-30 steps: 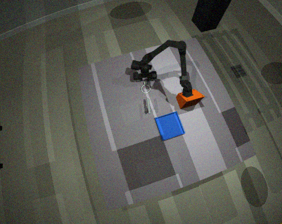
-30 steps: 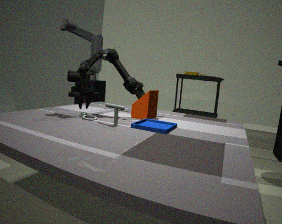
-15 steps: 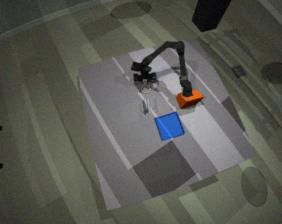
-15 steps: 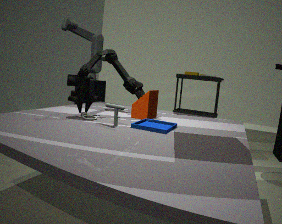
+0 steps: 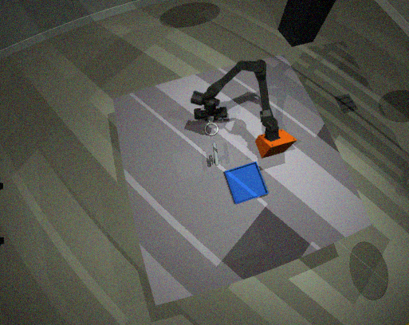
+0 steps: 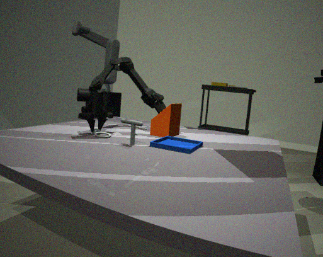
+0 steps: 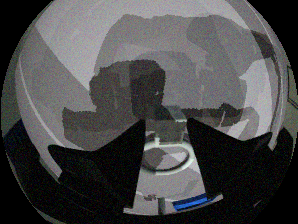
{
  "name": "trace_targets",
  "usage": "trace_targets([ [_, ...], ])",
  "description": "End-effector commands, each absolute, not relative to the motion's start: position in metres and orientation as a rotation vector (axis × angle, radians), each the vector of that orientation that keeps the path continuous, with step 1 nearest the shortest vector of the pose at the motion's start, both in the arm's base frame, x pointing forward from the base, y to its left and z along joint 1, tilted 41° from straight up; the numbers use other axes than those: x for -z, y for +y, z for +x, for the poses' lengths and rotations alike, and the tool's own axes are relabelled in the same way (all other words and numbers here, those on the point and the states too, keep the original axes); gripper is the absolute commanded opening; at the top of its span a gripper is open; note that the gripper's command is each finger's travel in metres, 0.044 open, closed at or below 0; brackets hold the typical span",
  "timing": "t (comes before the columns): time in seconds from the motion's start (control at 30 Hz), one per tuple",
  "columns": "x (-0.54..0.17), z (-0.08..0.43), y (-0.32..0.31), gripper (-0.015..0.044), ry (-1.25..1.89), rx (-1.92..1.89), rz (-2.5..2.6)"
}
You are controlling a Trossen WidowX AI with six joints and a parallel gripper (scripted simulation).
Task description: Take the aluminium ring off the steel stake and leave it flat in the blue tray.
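One bare aluminium ring [image 5: 211, 135] [image 6: 102, 137] [image 7: 167, 172] lies flat on the table, off and apart from the steel T-shaped stake [image 5: 215, 154] [image 6: 133, 135] [image 7: 161, 205]. Its small welded tab [image 5: 211, 120] [image 7: 167, 132] points away from the stake, toward the black gripper [image 5: 211, 115] [image 6: 96, 130] [image 7: 166, 123], whose fingers stand apart, low beside the ring. The stake's long cross-bar runs roughly along the line toward the ring. The square blue tray [image 5: 230, 187] [image 6: 170, 148] [image 7: 190, 204] sits beyond the stake.
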State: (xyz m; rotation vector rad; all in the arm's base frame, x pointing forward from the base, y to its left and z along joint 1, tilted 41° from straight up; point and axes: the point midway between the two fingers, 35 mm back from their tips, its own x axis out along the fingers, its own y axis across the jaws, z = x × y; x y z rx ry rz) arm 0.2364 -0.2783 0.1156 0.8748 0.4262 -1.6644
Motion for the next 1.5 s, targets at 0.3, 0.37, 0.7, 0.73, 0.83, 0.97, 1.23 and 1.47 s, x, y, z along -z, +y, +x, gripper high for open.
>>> trace_targets([
  [0.3,-0.116,0.236,-0.278,0.0107,0.426,1.664,0.875],
  [0.37,-0.116,0.236,-0.278,0.0094,0.426,1.664,0.875],
  [0.7,-0.116,0.236,-0.278,0.0027,0.426,1.664,0.875],
  [0.73,-0.116,0.236,-0.278,0.002,0.426,1.664,0.875],
  [0.83,-0.116,0.236,-0.278,0.0,0.426,1.664,0.875],
  [0.97,-0.117,0.237,-0.277,0.0,0.426,1.664,0.875],
  [1.23,-0.125,0.239,-0.269,0.0,0.43,1.664,0.877],
  [1.47,-0.132,0.24,-0.262,0.0,0.433,1.663,0.878],
])
